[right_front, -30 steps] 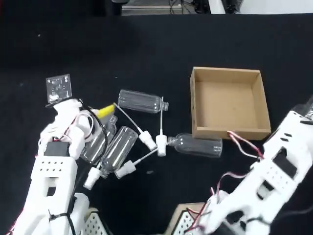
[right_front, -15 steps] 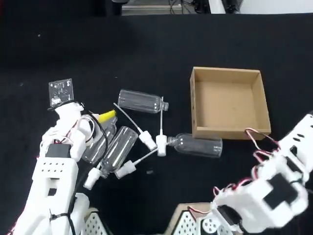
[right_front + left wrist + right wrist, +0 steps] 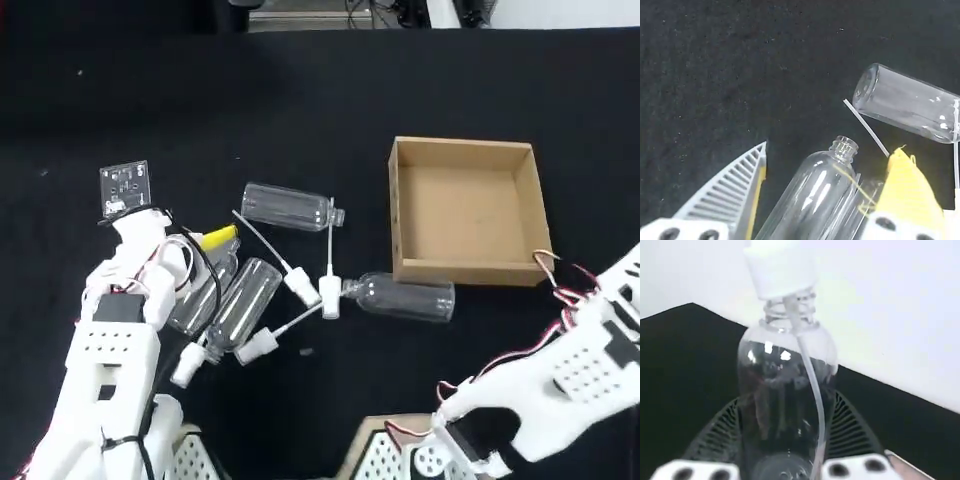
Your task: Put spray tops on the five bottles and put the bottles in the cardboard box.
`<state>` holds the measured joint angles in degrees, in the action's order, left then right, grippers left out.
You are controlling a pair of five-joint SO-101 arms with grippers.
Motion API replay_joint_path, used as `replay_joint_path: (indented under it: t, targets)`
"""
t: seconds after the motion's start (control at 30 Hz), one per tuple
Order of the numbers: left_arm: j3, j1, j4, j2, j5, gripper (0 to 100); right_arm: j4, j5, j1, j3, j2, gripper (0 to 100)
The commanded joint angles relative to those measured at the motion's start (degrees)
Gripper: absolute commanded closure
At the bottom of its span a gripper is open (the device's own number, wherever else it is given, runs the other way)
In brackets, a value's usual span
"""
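Note:
Clear bottles lie left of the cardboard box (image 3: 465, 270): one (image 3: 285, 206) at the back, one (image 3: 402, 298) by the box's front wall, and two (image 3: 240, 302) side by side near the left arm. White spray tops (image 3: 300, 285) with thin tubes lie among them. My left gripper (image 3: 830, 150) is open, its grey and yellow fingers (image 3: 905, 185) straddling an uncapped bottle (image 3: 815, 200); its yellow finger shows as well from above (image 3: 218, 237). My right gripper (image 3: 787, 402) is shut on a bottle (image 3: 782, 375) with a white spray top (image 3: 782, 267), held up in the air.
The right arm (image 3: 570, 380) stretches across the front right corner, close to the box's front right corner. A small marker card (image 3: 124, 186) is mounted on the left gripper. Black cloth covers the table; its back half is open.
The right arm has swung toward the front right and dropped lower in the high view. The left arm shifted slightly at first and then stayed still over the bottles.

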<state>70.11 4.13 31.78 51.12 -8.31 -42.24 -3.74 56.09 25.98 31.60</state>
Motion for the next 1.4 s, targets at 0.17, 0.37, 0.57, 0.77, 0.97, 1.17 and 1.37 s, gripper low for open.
replay_joint_path:
  t: [0.17, 0.37, 0.57, 0.77, 0.97, 1.17, 1.37]
  targets:
    - [-0.31, -0.31, -1.05, 0.44, -0.62, 64, -1.93, 0.26, 1.41, -17.19, 9.36, 98.8]
    - [-0.31, -0.31, -1.05, 0.44, -0.62, 64, -1.93, 0.26, 1.41, -24.57, 17.19, 98.7]
    - [-0.31, -0.31, -1.05, 0.35, -0.62, 64, -1.93, 0.18, 1.41, -29.58, 23.52, 98.6]
    - [-0.31, -0.66, -1.14, 0.26, -0.62, 64, -1.93, 0.18, 1.32, -29.58, 24.75, 98.2]
    - [-0.31, -0.66, -1.14, 0.18, -0.44, 64, -0.79, 0.18, 0.88, -29.49, 24.66, 87.4]
    - [0.13, -0.66, -2.81, 0.0, -0.26, 64, 6.15, -4.04, 0.62, -31.69, 24.57, 84.0]
    - [4.35, -0.75, -9.41, 0.53, -0.18, 64, 6.68, -4.22, 0.09, -31.96, 24.57, 83.7]
